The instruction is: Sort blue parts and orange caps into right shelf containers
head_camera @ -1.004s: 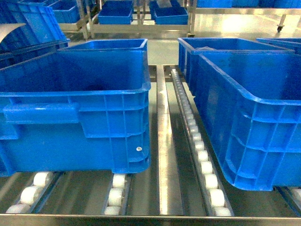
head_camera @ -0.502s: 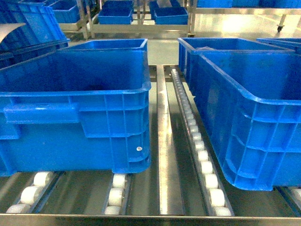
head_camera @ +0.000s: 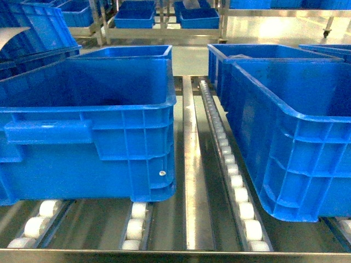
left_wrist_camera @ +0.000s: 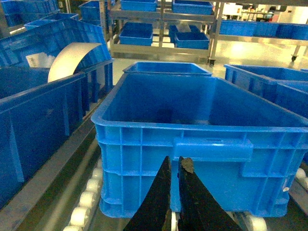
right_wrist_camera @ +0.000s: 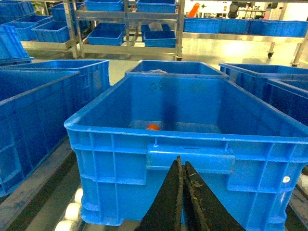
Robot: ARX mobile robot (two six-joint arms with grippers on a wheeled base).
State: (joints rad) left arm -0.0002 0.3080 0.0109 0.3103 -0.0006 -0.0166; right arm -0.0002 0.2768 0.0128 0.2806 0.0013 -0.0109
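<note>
Bright overhead light is glaring off the far floor and the shelf rail, while crate interiors are lying shadowed and slightly soft.

A glossy pale floor reflects bright overhead light; beyond it, a steel rack holds blue bins, with more bins lined to its right.

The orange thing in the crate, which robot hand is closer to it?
Right. The right gripper sits closed just outside the near wall of the crate holding the orange thing. The left gripper faces a different crate, where no orange thing shows.
</note>
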